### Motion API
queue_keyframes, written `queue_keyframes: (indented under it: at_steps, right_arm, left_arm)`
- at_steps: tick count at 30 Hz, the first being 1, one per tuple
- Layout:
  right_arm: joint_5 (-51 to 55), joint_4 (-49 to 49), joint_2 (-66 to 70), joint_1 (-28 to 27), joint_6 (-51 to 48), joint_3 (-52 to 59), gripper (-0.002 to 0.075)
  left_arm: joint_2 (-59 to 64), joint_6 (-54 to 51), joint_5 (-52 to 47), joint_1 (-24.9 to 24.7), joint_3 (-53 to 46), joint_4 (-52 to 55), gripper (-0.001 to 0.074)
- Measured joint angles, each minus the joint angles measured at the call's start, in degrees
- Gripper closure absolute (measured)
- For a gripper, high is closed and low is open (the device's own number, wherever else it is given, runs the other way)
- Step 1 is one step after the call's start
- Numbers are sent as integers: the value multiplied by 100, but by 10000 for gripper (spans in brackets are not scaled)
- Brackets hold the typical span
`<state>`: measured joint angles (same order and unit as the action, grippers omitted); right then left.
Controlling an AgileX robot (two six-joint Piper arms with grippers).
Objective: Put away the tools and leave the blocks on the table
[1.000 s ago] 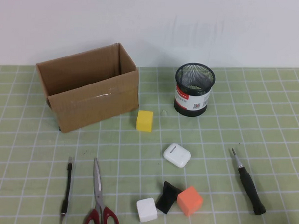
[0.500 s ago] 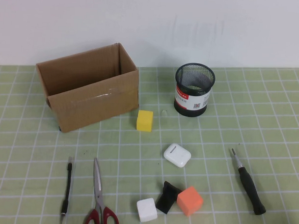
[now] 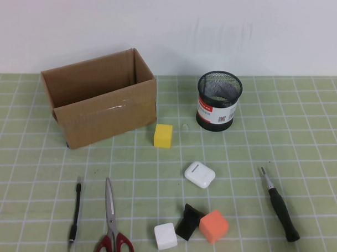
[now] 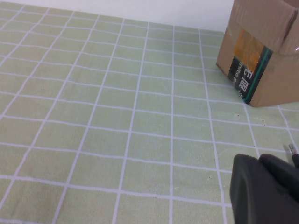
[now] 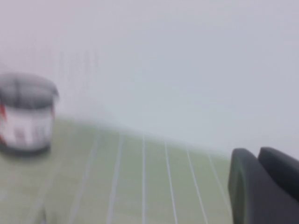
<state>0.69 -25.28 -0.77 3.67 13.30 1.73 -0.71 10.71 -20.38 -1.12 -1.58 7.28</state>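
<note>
In the high view the red-handled scissors (image 3: 113, 226) lie at the front left, with the thin black rod (image 3: 75, 213) to their left. The black-handled screwdriver (image 3: 280, 207) lies at the front right. The yellow cube (image 3: 163, 135) sits by the box. The white cube (image 3: 166, 235), black angular block (image 3: 188, 221) and orange cube (image 3: 214, 225) cluster at the front middle. Neither arm shows in the high view. My left gripper (image 4: 261, 161) is shut and empty above the green mat (image 4: 117, 116). My right gripper (image 5: 254, 154) is shut and empty, off to the right of the mesh cup (image 5: 25, 114).
An open cardboard box (image 3: 100, 99) stands at the back left and also shows in the left wrist view (image 4: 261, 51). A black mesh pen cup (image 3: 219, 100) stands at the back middle. A white rounded case (image 3: 199, 174) lies mid-table.
</note>
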Motion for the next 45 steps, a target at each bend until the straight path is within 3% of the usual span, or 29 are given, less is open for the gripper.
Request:
queue_keyframes:
  at_steps: [8,24,32,37,45]
  right_arm:
    - [-1353,-45,0,0,0,0,732]
    - [-1551,-15,0,0,0,0,732]
    - [-3224,918,0,0,14,-33,732]
    - [-2885,1610,0,0,-83,-610,732]
    - [-943,1909,388,0,-3,-1882,732]
  left_arm:
    - [0,0,0,0,0,0,739]
    - [0,0,0,0,0,0,739]
    - [0,0,0,0,0,0,739]
    - [0,0,0,0,0,0,739]
    - [0,0,0,0,0,0,739]
